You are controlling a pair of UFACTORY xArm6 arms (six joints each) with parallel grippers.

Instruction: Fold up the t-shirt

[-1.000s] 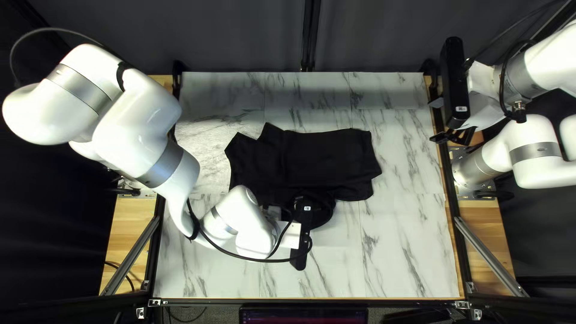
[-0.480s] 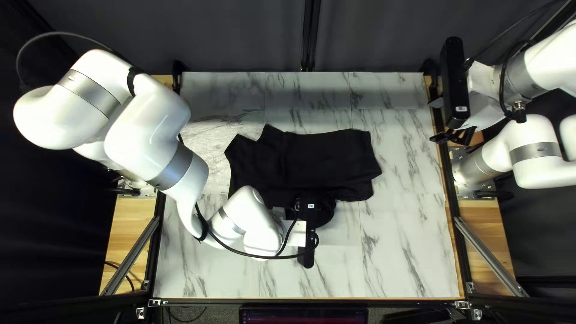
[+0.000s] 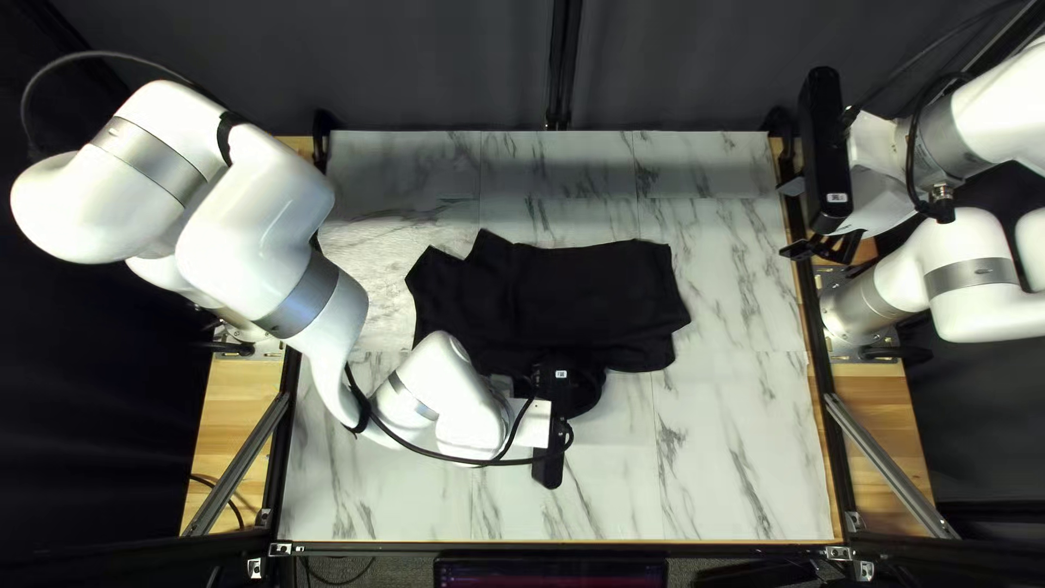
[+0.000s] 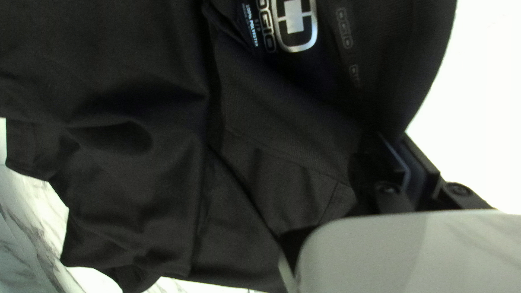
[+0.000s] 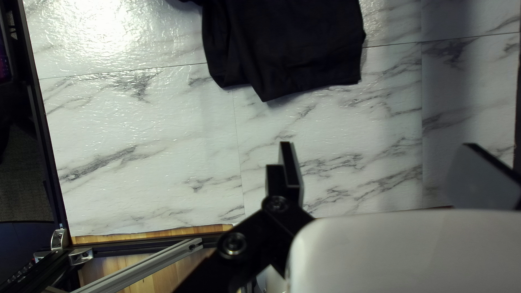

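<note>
The black t-shirt (image 3: 566, 289) lies folded into a rough block, sleeve-like corners sticking out at its left side in the top left view. My left gripper (image 3: 553, 390) is over its near edge, fingertips hidden there by the camera and wrist. In the left wrist view, my left gripper (image 4: 404, 149) has its fingers close together, pinching the collar edge of the t-shirt (image 4: 135, 184); the inner neck label shows beyond. My right gripper (image 3: 824, 250) hangs by the table's right edge, away from the cloth. Its wrist view shows that gripper (image 5: 388, 157) wide open, the t-shirt (image 5: 298, 49) ahead of it.
The marble-patterned table (image 3: 740, 457) shows bare all around the cloth. A metal frame strut (image 3: 893, 468) runs outside the right edge, and a monitor (image 3: 550, 572) is beyond the near edge. My left arm crosses the table's left near part.
My left gripper went slightly right, then back a little left. Over the last half second the t-shirt has shifted slightly left and toward the near edge with it. My right arm stays still.
</note>
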